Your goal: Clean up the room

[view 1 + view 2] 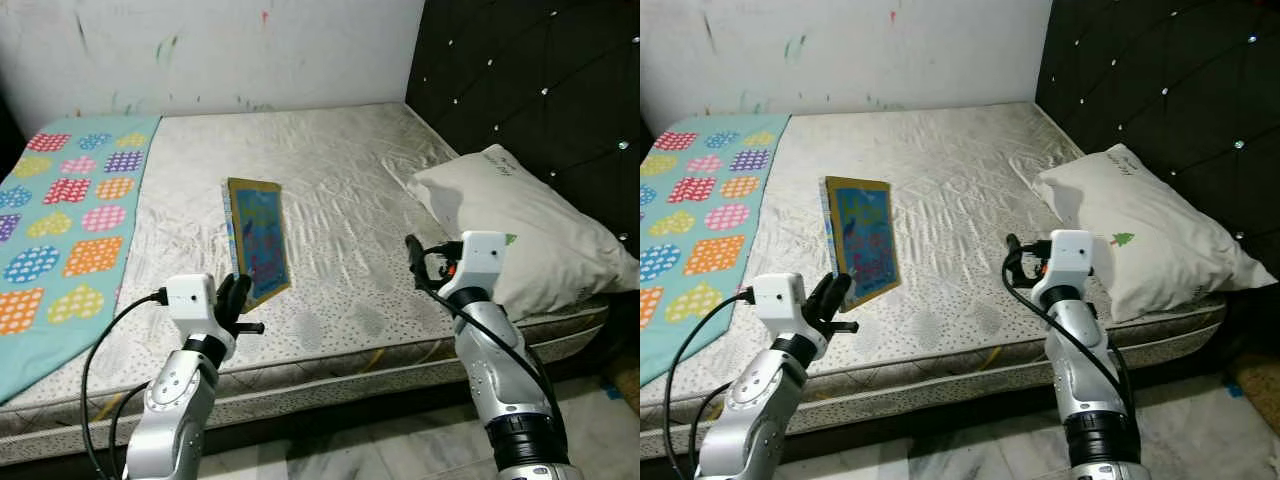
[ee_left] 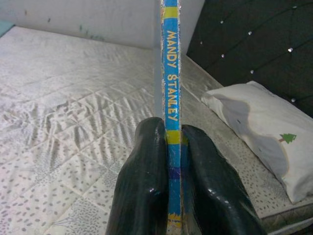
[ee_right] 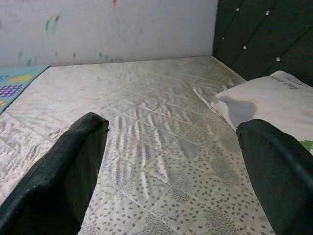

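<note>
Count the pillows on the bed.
1. The white pillow lies at the mattress's right side, against the black headboard. None other shows.

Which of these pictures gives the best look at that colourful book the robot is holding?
The left eye view: the book shows its whole blue cover, held up over the mattress by the left gripper. The right eye view shows much the same. The left wrist view shows just its spine, clamped between the fingers.
</note>
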Controlling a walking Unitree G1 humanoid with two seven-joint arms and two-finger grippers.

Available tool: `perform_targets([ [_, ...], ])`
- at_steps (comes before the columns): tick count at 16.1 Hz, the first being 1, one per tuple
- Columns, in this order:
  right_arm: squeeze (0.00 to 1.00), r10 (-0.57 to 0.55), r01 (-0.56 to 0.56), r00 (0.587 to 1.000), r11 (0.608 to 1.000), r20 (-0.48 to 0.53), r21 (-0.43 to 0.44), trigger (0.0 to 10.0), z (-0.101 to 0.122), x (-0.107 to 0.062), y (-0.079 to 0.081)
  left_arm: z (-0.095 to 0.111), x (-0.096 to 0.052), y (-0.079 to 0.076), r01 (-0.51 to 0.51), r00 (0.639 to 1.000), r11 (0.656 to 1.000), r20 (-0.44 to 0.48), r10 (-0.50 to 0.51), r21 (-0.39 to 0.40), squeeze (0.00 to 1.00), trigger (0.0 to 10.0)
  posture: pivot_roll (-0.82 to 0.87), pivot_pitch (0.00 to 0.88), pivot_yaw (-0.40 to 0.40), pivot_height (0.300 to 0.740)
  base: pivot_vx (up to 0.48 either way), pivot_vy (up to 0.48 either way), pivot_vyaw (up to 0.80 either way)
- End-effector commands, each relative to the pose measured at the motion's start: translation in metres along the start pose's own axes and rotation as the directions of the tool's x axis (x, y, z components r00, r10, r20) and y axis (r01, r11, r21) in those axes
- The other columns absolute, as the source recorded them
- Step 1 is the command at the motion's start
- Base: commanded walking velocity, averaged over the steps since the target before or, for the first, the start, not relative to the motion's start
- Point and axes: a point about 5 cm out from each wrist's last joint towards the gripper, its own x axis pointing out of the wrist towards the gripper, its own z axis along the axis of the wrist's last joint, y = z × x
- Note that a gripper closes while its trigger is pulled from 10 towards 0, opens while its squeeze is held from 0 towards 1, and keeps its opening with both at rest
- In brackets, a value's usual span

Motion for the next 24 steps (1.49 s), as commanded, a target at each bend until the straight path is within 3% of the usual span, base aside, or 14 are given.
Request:
perform_targets([
  [1,0.00,0.024,-0.024,1.000,1.000,0.012,-0.012,10.0,0.006,0.003,0.005,0.014,0.003,-0.001,0.015,0.997,1.000,0.070,-0.016,0.015,0.00,10.0,-0.03,0.000,-0.020,0.740,0.341,0.000,0.00],
  [4,0.00,0.045,-0.044,0.999,0.997,0.016,-0.060,10.0,0.006,0.003,0.011,0.014,0.004,-0.001,0.023,0.997,1.000,0.073,-0.024,0.014,0.00,10.0,-0.03,0.000,-0.019,0.740,0.362,0.000,0.00],
  [6,0.00,0.099,-0.097,0.994,0.994,0.046,-0.046,10.0,0.008,0.003,0.015,0.015,0.004,-0.002,0.027,0.997,1.000,0.075,-0.028,0.014,0.00,10.0,-0.03,0.000,-0.019,0.740,0.392,0.000,0.00],
  [9,0.00,0.090,-0.086,0.995,0.990,0.031,-0.114,10.0,0.009,0.003,0.012,0.015,0.004,-0.002,0.025,0.997,1.000,0.076,-0.025,0.012,0.00,10.0,-0.03,0.000,-0.019,0.740,0.406,0.000,0.00],
  [10,0.00,0.121,-0.120,0.992,0.990,0.018,-0.080,10.0,0.007,0.002,0.016,0.015,0.004,-0.002,0.024,0.997,1.000,0.075,-0.025,0.011,0.00,10.0,-0.03,0.000,-0.019,0.740,0.405,0.000,0.00],
  [14,0.00,0.135,-0.132,0.990,0.988,0.039,-0.081,10.0,0.008,-0.001,0.019,0.012,0.003,-0.003,0.020,0.998,1.000,0.059,-0.020,0.000,0.00,10.0,-0.03,0.000,-0.018,0.740,0.353,0.000,0.40],
  [18,0.00,0.108,-0.105,0.994,0.992,0.033,-0.072,10.0,0.006,0.000,0.012,0.007,0.005,-0.004,-0.003,0.999,1.000,0.038,0.004,-0.009,0.00,10.0,-0.03,0.000,-0.017,0.740,0.000,0.000,0.29],
  [22,0.00,0.121,-0.116,0.992,0.988,0.040,-0.100,10.0,0.007,0.001,0.014,0.008,0.006,-0.004,-0.007,0.999,1.000,0.039,0.007,-0.002,0.00,10.0,-0.03,0.000,-0.009,0.740,0.000,0.000,0.20],
  [24,0.00,0.124,-0.120,0.990,0.990,0.060,-0.073,10.0,0.010,0.004,0.019,0.009,0.008,-0.005,0.000,0.999,1.000,0.039,0.000,-0.001,0.00,10.0,-0.03,0.000,-0.007,0.740,0.000,0.000,0.40],
])
